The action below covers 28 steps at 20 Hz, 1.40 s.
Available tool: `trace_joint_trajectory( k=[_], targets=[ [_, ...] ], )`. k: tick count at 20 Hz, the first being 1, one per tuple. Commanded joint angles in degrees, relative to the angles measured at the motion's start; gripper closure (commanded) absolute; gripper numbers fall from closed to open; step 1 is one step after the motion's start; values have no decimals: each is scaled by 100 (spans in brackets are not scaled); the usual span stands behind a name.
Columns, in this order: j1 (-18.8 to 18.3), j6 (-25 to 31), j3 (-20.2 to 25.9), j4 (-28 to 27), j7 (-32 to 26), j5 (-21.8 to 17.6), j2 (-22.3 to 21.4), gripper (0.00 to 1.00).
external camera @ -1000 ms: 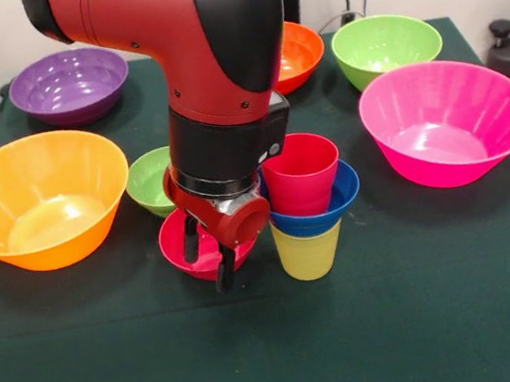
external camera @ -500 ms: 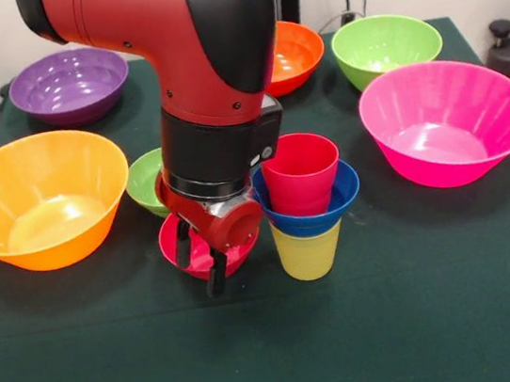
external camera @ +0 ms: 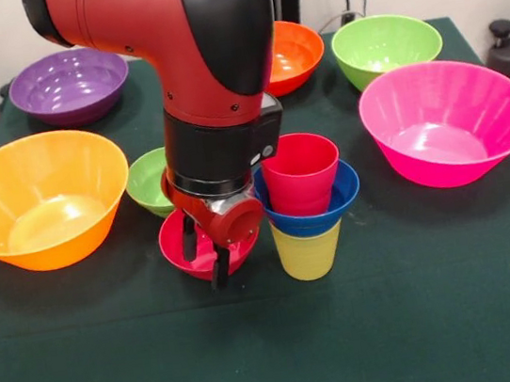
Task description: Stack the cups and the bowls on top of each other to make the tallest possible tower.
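Observation:
The tower stands mid-table: a yellow cup (external camera: 308,252) at the bottom, a small blue bowl (external camera: 338,200) on it, and a red cup (external camera: 301,173) in the bowl. The small red bowl (external camera: 173,245) sits on the cloth just left of the tower. My gripper (external camera: 204,257) points down over this bowl's near rim, with one finger (external camera: 189,243) inside it and the other finger (external camera: 219,270) outside. The fingers look open around the rim. The arm hides part of the bowl.
A small green bowl (external camera: 146,182) sits behind the red bowl. A large orange-yellow bowl (external camera: 37,198) is at left and a large pink bowl (external camera: 445,121) at right. Purple (external camera: 69,84), orange (external camera: 300,52) and green (external camera: 386,44) bowls line the back.
My gripper dipped down and left at the red bowl, then came slightly back up and right. Its fingers stayed open. The tower did not move.

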Motion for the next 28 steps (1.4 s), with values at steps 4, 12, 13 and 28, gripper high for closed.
trace_joint_trajectory(
  k=[4, 12, 13, 28],
  targets=[
    [-38, -69, 642, 393, 748, 285, 154, 0],
    [-207, 43, 649, 136, 506, 378, 235, 0],
    [-232, 22, 663, 101, 467, 374, 264, 0],
    [-529, 361, 1044, 59, 166, 370, 605, 0]
  ],
)
